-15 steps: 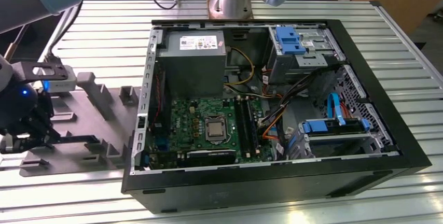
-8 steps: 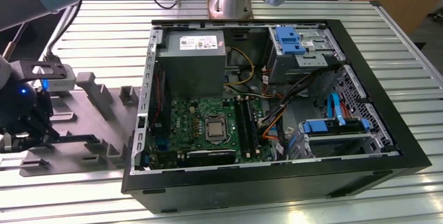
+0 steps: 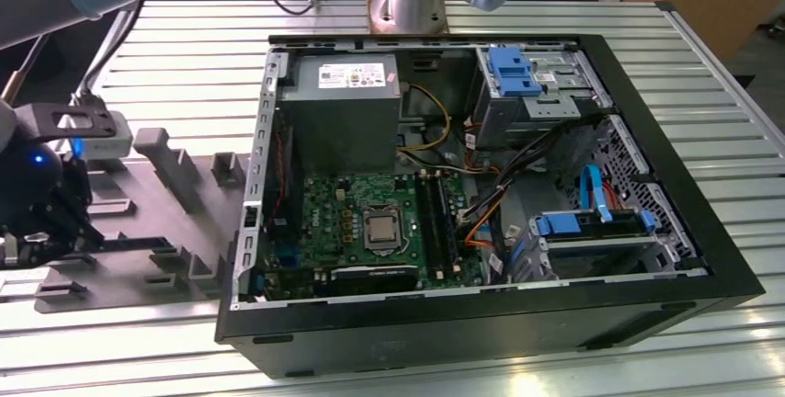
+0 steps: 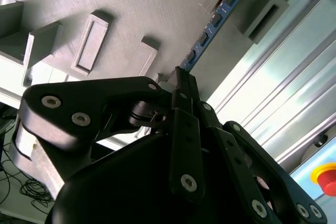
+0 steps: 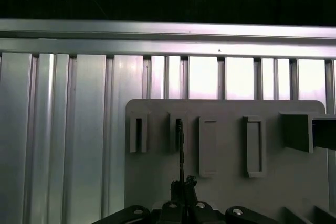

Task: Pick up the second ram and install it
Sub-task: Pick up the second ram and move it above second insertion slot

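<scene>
Gripper [image 4: 182, 77] is at the exterior view's left, low over the grey tray [image 3: 123, 204], well apart from the open computer case [image 3: 491, 328]. The black fingers [image 4: 184, 129] are pinched together on one end of the second ram [image 4: 210, 27]. In the second wrist view the stick is a blue board with dark chips, running straight out from the fingertips across the tray. In the first wrist view it is edge-on, a thin dark line. Its far end meets a slotted block [image 5: 178, 141] near the tray's edge, one of a row of raised blocks. Can't tell if that end is seated in the slot or just off it. The tray lies on a ribbed aluminium table [image 3: 184, 75]. Inside the case the green motherboard [image 3: 337, 199] lies flat, with long black slots [image 3: 438, 222] beside the processor socket [image 3: 382, 229]. Can't tell what sits in the slots.
</scene>
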`<state>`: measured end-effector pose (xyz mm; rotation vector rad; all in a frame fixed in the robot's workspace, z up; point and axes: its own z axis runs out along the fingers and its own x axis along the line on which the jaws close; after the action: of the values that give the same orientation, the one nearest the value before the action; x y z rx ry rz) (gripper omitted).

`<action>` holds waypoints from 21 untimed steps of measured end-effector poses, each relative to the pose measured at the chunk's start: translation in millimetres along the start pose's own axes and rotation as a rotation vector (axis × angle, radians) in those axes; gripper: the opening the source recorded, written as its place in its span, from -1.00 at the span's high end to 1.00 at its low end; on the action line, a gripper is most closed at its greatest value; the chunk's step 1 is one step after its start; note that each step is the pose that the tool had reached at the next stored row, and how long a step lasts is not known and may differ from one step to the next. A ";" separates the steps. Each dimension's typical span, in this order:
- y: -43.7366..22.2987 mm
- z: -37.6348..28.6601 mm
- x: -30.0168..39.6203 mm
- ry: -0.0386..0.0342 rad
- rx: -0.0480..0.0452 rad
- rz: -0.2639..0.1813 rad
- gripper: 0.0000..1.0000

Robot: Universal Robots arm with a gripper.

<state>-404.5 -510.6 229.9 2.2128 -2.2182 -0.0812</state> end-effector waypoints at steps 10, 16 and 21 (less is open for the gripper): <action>0.4 -5.5 -0.2 -0.0002 0.0010 0.000 0.76; 0.5 -8.3 -0.3 -0.0001 0.0013 0.000 0.76; 0.7 -10.8 -0.3 0.0000 0.0016 0.000 0.76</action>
<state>-404.8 -510.6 240.7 2.2137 -2.2190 -0.0794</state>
